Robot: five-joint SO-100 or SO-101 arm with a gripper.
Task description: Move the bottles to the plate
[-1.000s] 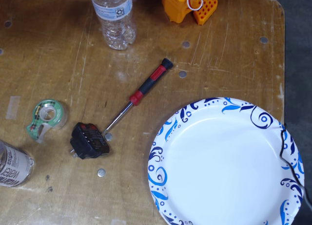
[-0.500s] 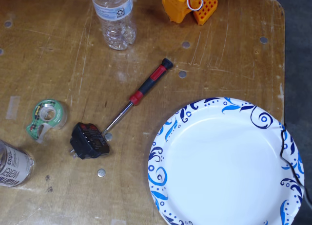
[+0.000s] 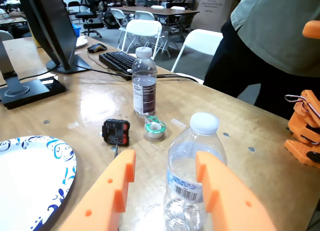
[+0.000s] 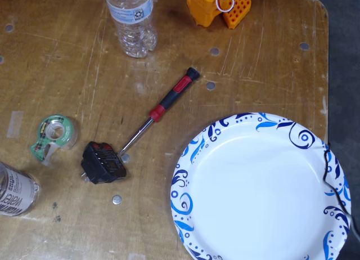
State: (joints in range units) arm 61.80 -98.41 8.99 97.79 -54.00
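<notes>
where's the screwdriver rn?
In the fixed view the screwdriver lies diagonally mid-table, up-left of the plate, its tip at the black block.

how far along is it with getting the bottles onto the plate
Nothing is done yet: the plate is bare. In the wrist view the hand is open, its fingers either side of the near bottle but not visibly closed on it. The far bottle stands untouched beside the tape dispenser. Both bottles are left to move.

Fixed view: straight down on table (image 4: 67, 57). Wrist view: low, level across it (close). Both share plate (image 4: 259, 187).
</notes>
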